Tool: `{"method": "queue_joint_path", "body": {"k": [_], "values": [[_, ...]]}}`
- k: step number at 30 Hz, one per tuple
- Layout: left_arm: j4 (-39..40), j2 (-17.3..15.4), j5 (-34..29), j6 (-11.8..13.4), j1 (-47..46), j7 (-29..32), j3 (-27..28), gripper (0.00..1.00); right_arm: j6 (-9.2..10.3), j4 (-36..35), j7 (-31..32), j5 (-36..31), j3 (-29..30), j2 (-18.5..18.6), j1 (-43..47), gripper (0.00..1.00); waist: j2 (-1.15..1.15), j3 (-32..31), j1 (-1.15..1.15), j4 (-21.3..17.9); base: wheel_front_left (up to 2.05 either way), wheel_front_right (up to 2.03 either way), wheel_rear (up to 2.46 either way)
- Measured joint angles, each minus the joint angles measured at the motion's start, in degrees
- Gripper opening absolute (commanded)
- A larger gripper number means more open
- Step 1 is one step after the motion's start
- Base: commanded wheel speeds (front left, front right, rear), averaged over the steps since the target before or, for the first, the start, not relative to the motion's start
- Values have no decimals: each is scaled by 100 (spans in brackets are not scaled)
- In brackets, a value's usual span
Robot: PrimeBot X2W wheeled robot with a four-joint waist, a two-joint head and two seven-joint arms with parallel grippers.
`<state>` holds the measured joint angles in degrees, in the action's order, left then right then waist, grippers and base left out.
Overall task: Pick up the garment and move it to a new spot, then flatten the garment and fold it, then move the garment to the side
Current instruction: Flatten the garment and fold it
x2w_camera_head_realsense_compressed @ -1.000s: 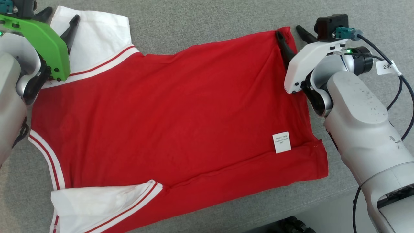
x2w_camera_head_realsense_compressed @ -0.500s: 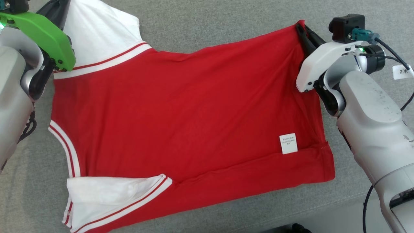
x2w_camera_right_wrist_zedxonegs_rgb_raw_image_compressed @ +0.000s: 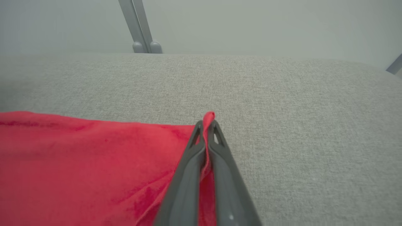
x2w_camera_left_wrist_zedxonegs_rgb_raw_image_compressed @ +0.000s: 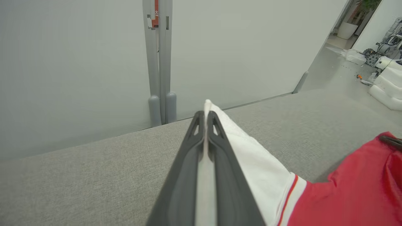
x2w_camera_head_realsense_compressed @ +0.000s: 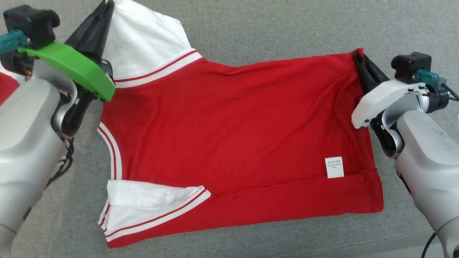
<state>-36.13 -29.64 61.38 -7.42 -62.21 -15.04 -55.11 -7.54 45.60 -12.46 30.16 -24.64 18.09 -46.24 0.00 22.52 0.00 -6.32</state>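
Fingers (x2w_camera_left_wrist_zedxonegs_rgb_raw_image_compressed: pixel 185 169) of the left gripper (x2w_camera_head_realsense_compressed: pixel 106 4) pinch the shirt (x2w_camera_head_realsense_compressed: pixel 229 132) by its white sleeve (x2w_camera_head_realsense_compressed: pixel 143 46), the right gripper (x2w_camera_head_realsense_compressed: pixel 356 55) clamping its red hem corner, as it lies spread on the grey cushion (x2w_camera_head_realsense_compressed: pixel 272 25).

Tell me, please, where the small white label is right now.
In the head view, the white label lies on the red garment near its right edge, below the right gripper.

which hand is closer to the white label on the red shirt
Right. The right hand pinches the shirt at the end bearing the white label; the left hand holds the white sleeve at the opposite end.
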Motion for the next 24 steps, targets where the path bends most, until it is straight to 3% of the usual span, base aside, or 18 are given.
{"method": "queue_joint_path", "body": {"k": [7,13,24], "values": [[1304,51,-756,275,1525,-2,1095,0,0,-437,-196,86,148,260,641,0,0,-318,-1,235,0,0,0],[2103,235,-1245,515,2809,-9,1712,0,0,-880,-242,86,393,350,1233,0,0,-566,0,385,0,0,0],[2805,536,-1612,680,4710,-9,2435,0,0,-1908,-254,0,1109,350,2560,0,0,-964,-1,451,0,0,0]]}}
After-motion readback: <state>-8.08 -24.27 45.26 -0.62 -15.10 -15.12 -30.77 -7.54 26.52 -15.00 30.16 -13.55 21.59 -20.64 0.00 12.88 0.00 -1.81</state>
